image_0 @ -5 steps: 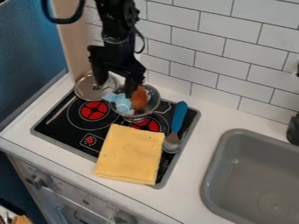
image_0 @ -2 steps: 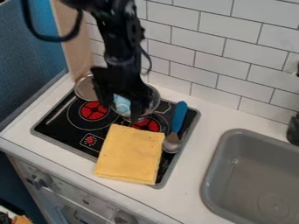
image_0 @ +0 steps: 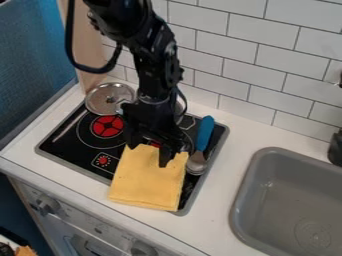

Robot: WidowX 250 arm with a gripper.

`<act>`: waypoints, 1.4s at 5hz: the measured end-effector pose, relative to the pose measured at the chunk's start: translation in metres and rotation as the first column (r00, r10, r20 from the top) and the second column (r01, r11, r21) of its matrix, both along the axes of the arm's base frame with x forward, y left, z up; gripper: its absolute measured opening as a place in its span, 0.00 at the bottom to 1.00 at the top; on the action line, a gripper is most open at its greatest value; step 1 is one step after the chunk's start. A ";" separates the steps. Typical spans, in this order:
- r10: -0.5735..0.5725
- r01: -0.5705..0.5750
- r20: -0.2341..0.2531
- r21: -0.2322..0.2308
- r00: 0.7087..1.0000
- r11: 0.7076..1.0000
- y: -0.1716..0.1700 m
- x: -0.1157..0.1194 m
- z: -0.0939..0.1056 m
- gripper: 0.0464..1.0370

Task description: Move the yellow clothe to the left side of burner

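Over the yellow cloth's (image_0: 145, 184) far end | tool (image_0: 148, 151) pointing down, fingers apart | arm (image_0: 155, 65) slanting from top edge

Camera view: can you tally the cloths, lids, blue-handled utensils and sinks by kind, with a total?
Cloths: 1, the yellow cloth
Lids: 1, the round silver lid
Blue-handled utensils: 1, the blue-handled spoon
Sinks: 1, the grey sink
Total: 4
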State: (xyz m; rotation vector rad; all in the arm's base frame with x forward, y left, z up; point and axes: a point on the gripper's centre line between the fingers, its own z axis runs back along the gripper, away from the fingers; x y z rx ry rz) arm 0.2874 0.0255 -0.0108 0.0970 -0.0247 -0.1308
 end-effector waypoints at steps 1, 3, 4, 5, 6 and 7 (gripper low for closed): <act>-0.012 0.013 -0.060 0.006 0.998 1.000 0.001 -0.007 -0.025 0.96; 0.001 -0.006 -0.071 -0.075 0.997 0.997 0.012 -0.004 -0.043 0.96; 0.012 -0.015 -0.068 -0.050 0.998 0.999 0.018 0.002 -0.043 0.96; 0.069 -0.070 -0.050 -0.035 0.996 0.997 0.034 0.012 -0.042 0.96; 0.135 -0.135 -0.033 -0.009 0.990 0.991 0.057 0.018 -0.041 0.96; 0.191 -0.190 -0.017 0.029 0.981 0.981 0.080 0.022 -0.039 0.96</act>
